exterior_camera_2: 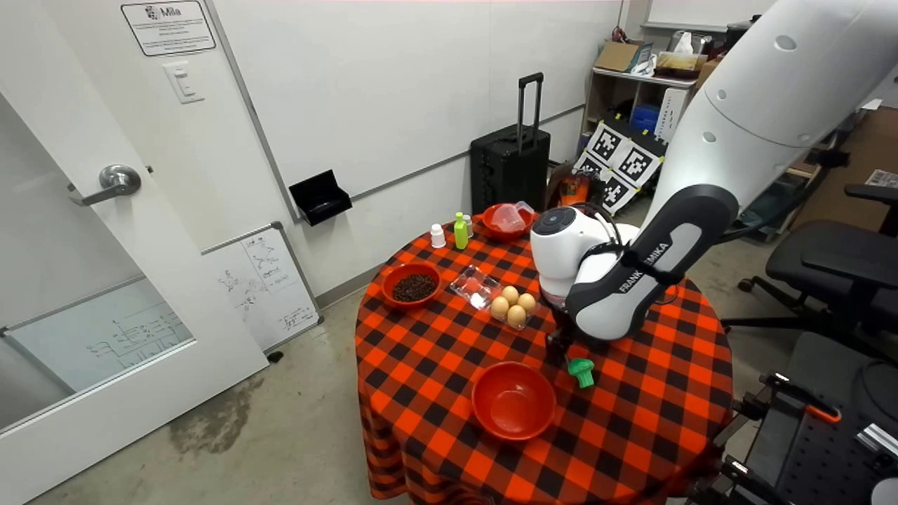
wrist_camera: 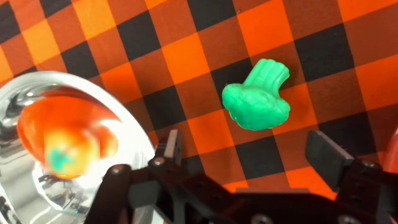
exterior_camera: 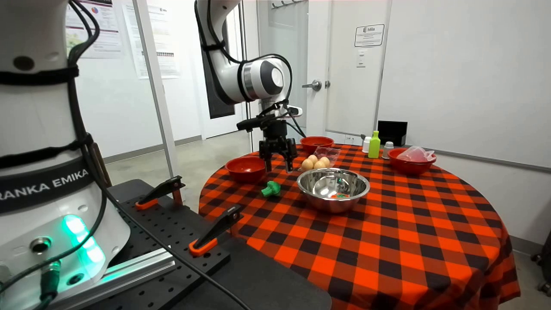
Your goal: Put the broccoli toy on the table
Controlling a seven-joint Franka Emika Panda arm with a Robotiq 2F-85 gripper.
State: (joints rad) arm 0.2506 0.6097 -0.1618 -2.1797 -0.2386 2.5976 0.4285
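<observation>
Walls (exterior_camera_2: 372, 238) white, brightly lit; grey baseboard (exterior_camera_2: 344, 290). Large whiteboard (exterior_camera_2: 421, 91), black holder (exterior_camera_2: 319, 198) at its lower corner. Alongside: framed Mila sign (exterior_camera_2: 168, 27) above light switch (exterior_camera_2: 184, 81); white door (exterior_camera_2: 165, 259), glass pane (exterior_camera_2: 56, 210), lever handle (exterior_camera_2: 119, 181). Floor (exterior_camera_2: 295, 407) grey, concrete-like, dark stain (exterior_camera_2: 217, 424) near door. Small whiteboard (exterior_camera_2: 273, 287) with handwriting, low by the wall; similar writing in the pane, reflection or second board: cannot tell. Also: black case (exterior_camera_2: 511, 168), pull handle raised; tilted marker board (exterior_camera_2: 621, 165) before loaded shelving (exterior_camera_2: 638, 77); black office chair (exterior_camera_2: 835, 259). In an exterior view, printed posters (exterior_camera: 94, 32) beside a metal post (exterior_camera: 156, 86).
</observation>
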